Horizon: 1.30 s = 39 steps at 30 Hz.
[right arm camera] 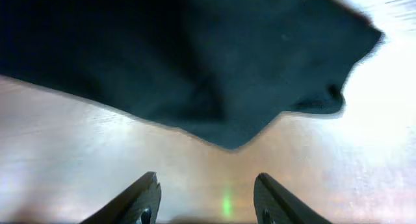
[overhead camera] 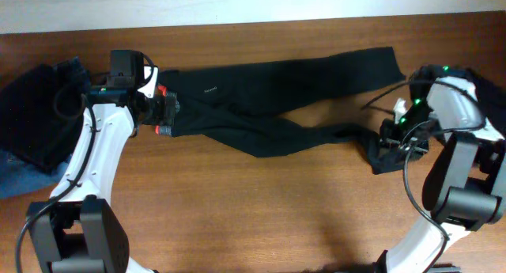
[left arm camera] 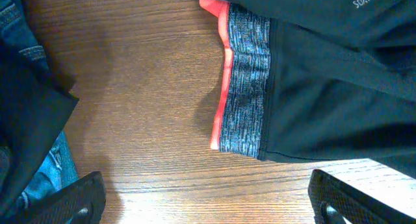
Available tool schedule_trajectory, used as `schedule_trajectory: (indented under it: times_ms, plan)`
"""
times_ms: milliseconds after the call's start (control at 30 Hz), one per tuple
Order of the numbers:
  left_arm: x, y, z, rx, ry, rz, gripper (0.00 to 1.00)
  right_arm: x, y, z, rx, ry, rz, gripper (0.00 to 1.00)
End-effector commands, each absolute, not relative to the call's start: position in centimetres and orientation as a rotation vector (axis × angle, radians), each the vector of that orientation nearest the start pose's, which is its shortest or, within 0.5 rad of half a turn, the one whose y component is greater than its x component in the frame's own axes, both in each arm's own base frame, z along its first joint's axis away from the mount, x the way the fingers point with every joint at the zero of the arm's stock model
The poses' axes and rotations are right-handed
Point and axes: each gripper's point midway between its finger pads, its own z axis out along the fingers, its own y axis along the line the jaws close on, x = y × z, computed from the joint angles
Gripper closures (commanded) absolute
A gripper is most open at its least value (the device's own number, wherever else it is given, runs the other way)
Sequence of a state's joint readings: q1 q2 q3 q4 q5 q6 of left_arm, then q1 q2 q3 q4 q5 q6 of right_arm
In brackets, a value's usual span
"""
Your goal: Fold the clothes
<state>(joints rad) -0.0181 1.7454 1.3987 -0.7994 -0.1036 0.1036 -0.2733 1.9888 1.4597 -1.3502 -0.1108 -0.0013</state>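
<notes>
Left gripper [left arm camera: 208, 201] gapes wide and empty, grey waistband [left arm camera: 244, 87] at its twelve o'clock. Right gripper [right arm camera: 207, 185] is parted too, holding nothing, leg end [right arm camera: 195, 55] at twelve. Black trousers [overhead camera: 285, 79] sprawl nine-to-three across the table [overhead camera: 237, 218]. They look soft, limp and light; I'd pinch waistband corners and hems.

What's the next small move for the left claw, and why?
Probably ease the left claw forward onto the grey waistband and pinch it. Its jaws stand wide open over the table, short of the waistband's edge, gripping nothing, and the trousers lie spread out, unfolded.
</notes>
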Motion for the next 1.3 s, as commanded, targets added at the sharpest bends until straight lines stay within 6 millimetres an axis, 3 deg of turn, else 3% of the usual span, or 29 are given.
schedule_trajectory:
  times_ms: [0, 300, 367, 467, 567, 633, 733, 833, 867, 967, 1133, 1267]
  plan:
    - [41.7, 0.9, 11.9, 0.119, 2.724, 0.148, 0.01, 28.6, -5.2, 3.8, 0.335, 3.397, 0.229, 0.46]
    - [41.6, 0.9, 11.9, 0.120, 2.727, 0.145, 0.01, 32.1, -4.3, 0.4, 0.105, 3.259, 0.048, 0.43]
    - [41.6, 0.8, 11.9, 0.120, 2.728, 0.143, 0.01, 32.3, -3.9, -0.3, 0.089, 3.247, 0.039, 0.52]
    - [41.6, 0.8, 11.8, 0.120, 2.729, 0.143, 0.01, 31.4, -3.0, -0.7, 0.100, 3.277, 0.061, 0.85]
    - [41.5, 0.8, 11.8, 0.121, 2.732, 0.142, 0.01, 30.1, -1.1, -0.2, 0.057, 3.325, 0.231, 0.94]
    - [41.5, 0.5, 11.8, 0.126, 2.733, 0.118, 0.03, 29.5, 1.2, 0.6, -0.068, 3.309, 0.476, 0.96]
    - [41.5, 0.0, 11.7, 0.135, 2.733, 0.074, 0.06, 29.4, 5.2, 3.5, -0.284, 3.177, 0.904, 0.96]
    - [41.5, -0.1, 11.6, 0.137, 2.735, 0.064, 0.21, 29.8, 6.9, 6.8, -0.438, 3.047, 1.099, 0.96]
    - [41.5, -0.4, 11.6, 0.141, 2.735, 0.045, 0.28, 30.2, 7.1, 7.9, -0.470, 3.015, 1.120, 0.96]
    - [41.5, -1.3, 11.4, 0.157, 2.737, -0.028, 0.37, 31.9, 7.1, 10.5, -0.514, 2.957, 1.099, 0.96]
    - [41.3, -1.5, 10.4, 0.161, 2.769, -0.050, 0.38, 35.9, 5.8, 13.6, -0.448, 2.870, 0.975, 0.96]
    - [41.1, -1.6, 10.0, 0.163, 2.783, -0.051, 0.38, 38.1, 3.3, 13.7, -0.234, 2.874, 0.874, 0.96]
